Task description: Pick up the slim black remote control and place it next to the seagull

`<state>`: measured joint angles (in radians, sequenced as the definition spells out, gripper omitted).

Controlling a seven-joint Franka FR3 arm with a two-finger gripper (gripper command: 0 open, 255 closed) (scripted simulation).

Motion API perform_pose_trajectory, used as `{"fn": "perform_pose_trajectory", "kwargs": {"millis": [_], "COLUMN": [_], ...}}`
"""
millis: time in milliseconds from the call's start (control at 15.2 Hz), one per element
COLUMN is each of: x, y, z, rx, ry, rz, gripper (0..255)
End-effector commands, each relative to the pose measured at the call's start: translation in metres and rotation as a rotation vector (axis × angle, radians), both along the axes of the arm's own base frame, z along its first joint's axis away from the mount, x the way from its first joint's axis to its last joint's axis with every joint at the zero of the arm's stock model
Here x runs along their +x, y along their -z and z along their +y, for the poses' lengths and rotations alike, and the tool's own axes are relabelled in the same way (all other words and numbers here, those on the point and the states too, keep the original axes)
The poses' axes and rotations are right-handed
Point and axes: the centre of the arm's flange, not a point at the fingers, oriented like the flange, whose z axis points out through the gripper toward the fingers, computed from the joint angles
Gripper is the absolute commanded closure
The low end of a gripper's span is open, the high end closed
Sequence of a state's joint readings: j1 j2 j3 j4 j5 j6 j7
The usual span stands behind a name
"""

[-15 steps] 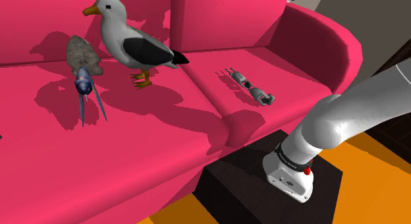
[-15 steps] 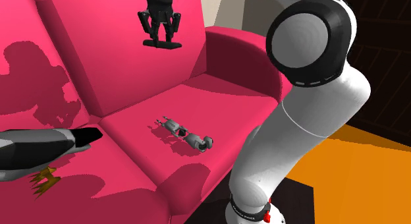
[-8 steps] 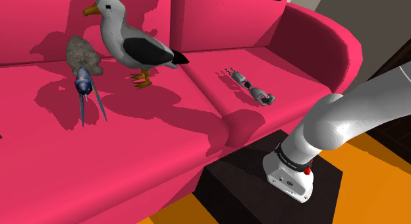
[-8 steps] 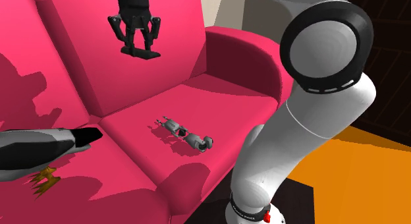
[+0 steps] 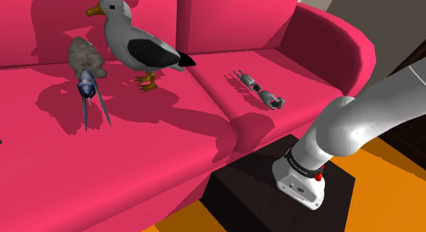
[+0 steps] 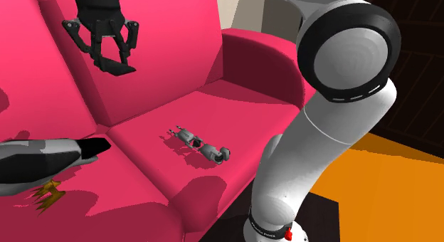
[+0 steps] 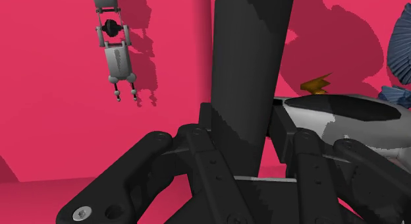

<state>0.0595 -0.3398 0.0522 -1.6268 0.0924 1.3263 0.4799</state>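
My stand (image 5: 254,175) is a black box on the orange floor, well behind the seagull's tail, and my white arm (image 5: 355,121) rises from it over the pink sofa (image 5: 171,149).

Nearest to me on the seat is a grey gadget (image 5: 259,91). It lies flat on the cushion next to the seagull's, well apart from the bird on its tail side. In the second exterior view the gadget (image 6: 199,143) sits midway across that cushion, with my arm (image 6: 334,134) standing tall beside the sofa (image 6: 249,127).

My end effector (image 6: 110,59) hangs high before the backrest, above the seagull's (image 6: 39,166) black tail and clear of it. It is clamped on the remote (image 6: 118,67), a slim black slab crosswise between the fingertips. From the wrist, the remote (image 7: 247,64) stands up out of my end effector (image 7: 247,147). The seagull's (image 7: 342,117) grey and black body and orange foot show past one side of it, and the gadget (image 7: 115,55) shows well off on the other side.

The seagull (image 5: 136,43) stands upright on the far cushion on orange feet, with a white head and breast and a grey wing. A small bird (image 5: 87,70), fluffy grey with a blue head and long thin tips, sits just beside its breast.
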Motion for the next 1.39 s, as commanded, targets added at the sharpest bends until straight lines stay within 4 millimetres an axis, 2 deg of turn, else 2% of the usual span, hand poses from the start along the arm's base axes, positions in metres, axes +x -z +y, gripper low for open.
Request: {"fn": "perform_pose_trajectory", "kwargs": {"millis": [0,66,1320], "x": [0.003,0.004,0.004], "y": [0.002,0.002,0.102], "z": [0.025,0.033,0.033], "rx": [0.000,0.000,0.000], "ry": [0.002,0.002,0.002], "rz": [0.000,0.000,0.000], "gripper": [255,255,255]}}
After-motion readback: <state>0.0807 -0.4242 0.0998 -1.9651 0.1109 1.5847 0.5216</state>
